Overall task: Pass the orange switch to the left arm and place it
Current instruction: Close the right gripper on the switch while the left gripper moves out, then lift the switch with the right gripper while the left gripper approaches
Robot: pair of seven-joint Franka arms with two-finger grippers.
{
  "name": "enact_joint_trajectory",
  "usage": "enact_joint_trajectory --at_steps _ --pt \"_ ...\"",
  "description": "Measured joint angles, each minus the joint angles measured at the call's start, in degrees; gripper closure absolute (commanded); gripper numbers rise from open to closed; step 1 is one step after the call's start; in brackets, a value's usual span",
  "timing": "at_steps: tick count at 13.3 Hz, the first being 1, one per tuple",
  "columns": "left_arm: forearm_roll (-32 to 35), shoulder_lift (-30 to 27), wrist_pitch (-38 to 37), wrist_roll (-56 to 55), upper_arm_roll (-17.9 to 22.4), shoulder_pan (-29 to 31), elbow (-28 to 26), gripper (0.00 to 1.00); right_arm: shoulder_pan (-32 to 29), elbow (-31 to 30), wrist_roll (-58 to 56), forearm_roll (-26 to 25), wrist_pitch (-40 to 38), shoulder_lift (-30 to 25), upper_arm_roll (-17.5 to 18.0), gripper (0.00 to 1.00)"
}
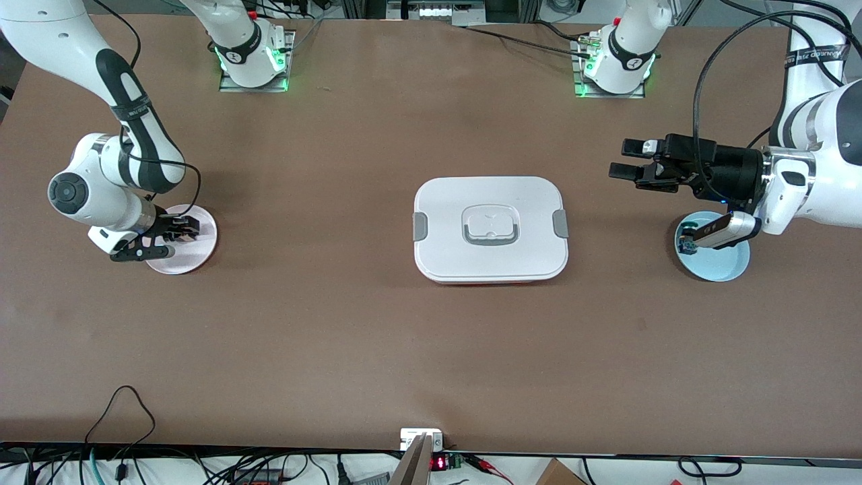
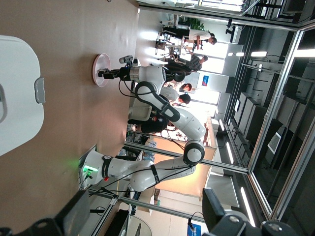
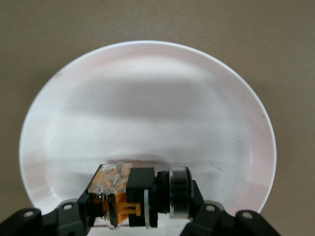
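The orange switch (image 3: 132, 196), black with an orange block and a round black end, lies low over the pink plate (image 3: 147, 108) between the fingers of my right gripper (image 3: 142, 212), which is shut on it. In the front view my right gripper (image 1: 180, 229) is down at that plate (image 1: 195, 259) at the right arm's end of the table. The white box (image 1: 490, 229) stands mid-table. My left gripper (image 1: 619, 158) hangs open and empty in the air, between the box and the left arm's end. In the left wrist view the box (image 2: 17, 93) and the pink plate (image 2: 98, 69) show.
A light blue plate (image 1: 720, 264) lies at the left arm's end, under the left wrist, with a small black part with blue markings (image 1: 687, 247) on it. Bare brown table (image 1: 337, 323) spreads around the box.
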Motion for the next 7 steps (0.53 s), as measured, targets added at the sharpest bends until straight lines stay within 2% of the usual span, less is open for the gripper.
enact_joint_trajectory --at_steps 4,7 --pt "0.00 0.00 0.00 0.02 0.01 0.00 0.00 0.00 3.30 6.91 -0.17 0.06 -14.49 -2.61 0.39 0.98" --pt "0.00 0.00 0.00 0.01 0.01 0.00 -0.05 0.00 4.72 11.70 -0.94 0.26 -20.83 -5.13 0.49 0.98"
